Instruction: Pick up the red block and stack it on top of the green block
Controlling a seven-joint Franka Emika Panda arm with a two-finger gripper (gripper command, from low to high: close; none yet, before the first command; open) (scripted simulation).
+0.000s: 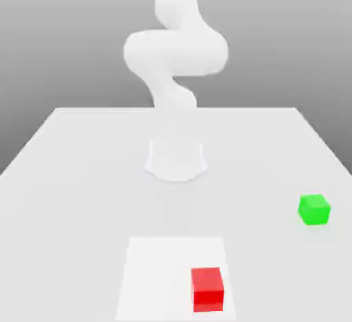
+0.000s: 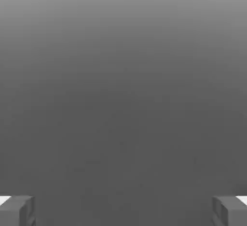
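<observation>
The red block (image 1: 207,288) is a small plain cube resting near the front of the white table (image 1: 69,176), on the exterior view's right part of a paler square patch (image 1: 155,272). The green block (image 1: 314,209), about the same size, sits apart from it, farther back toward the exterior view's right. In the hand view my gripper (image 2: 123,211) is open: its grey fingertips (image 2: 17,211) stand far apart with nothing between them, against a plain grey backdrop. Neither block is touched.
The white arm (image 1: 175,52) rises from its round base (image 1: 176,159) at the table's middle and bends upward out of the exterior view. The table's far edge (image 1: 176,109) runs behind the base.
</observation>
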